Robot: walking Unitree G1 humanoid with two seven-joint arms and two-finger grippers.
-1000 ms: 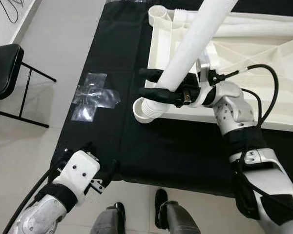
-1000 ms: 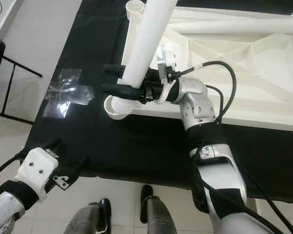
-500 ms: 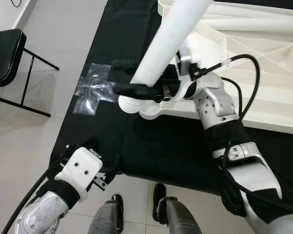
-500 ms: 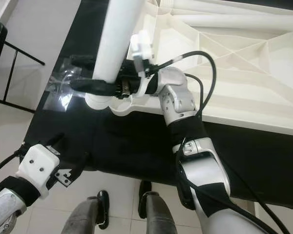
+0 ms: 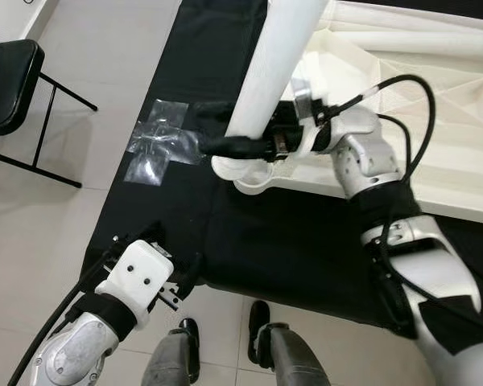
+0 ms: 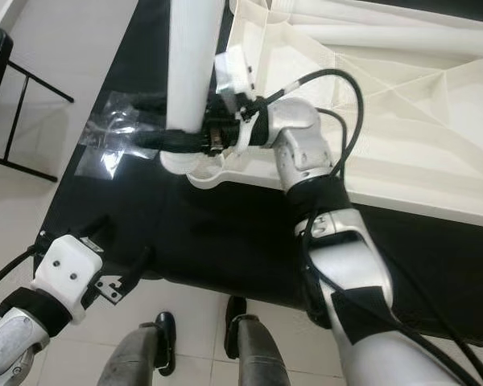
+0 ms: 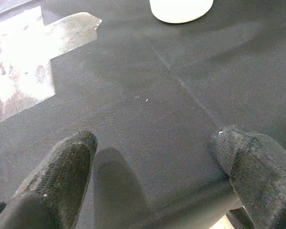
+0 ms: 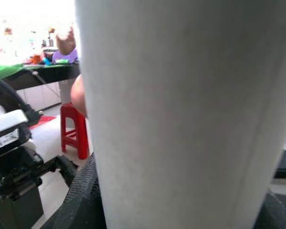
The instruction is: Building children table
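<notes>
Stage: the white table leg [image 5: 267, 76] stands nearly upright with its lower end just to the left of the corner socket [image 5: 247, 172] of the upturned white tabletop [image 5: 435, 96]; it is not seated or threaded home.

Done so far: the tabletop lies underside up on the black cloth [image 5: 298, 241], and this leg has been brought to the corner nearest the robot's left.

Left to do: by the look of it, pressing or twisting this leg into the socket. No leg can be seen standing at the other corners, so those probably remain too, as does turning the table upright.

Right gripper: the right gripper [image 5: 229, 129] has its two black fingers pinching the leg just above its foot, one finger on each side; the wrist view has the leg's white shaft [image 8: 181, 114] close between the finger bases.

Left gripper: the left gripper [image 7: 152, 176] hangs idle over the near edge of the cloth, fingers spread with nothing between them; a clear plastic wrapper [image 5: 157, 149] lies on the cloth beyond it.

Change from a second ago: the leg then leaned well over toward the robot's right; it now stands much closer to vertical, and its foot is just to the left of the socket.

Left arm: much as it was.
</notes>
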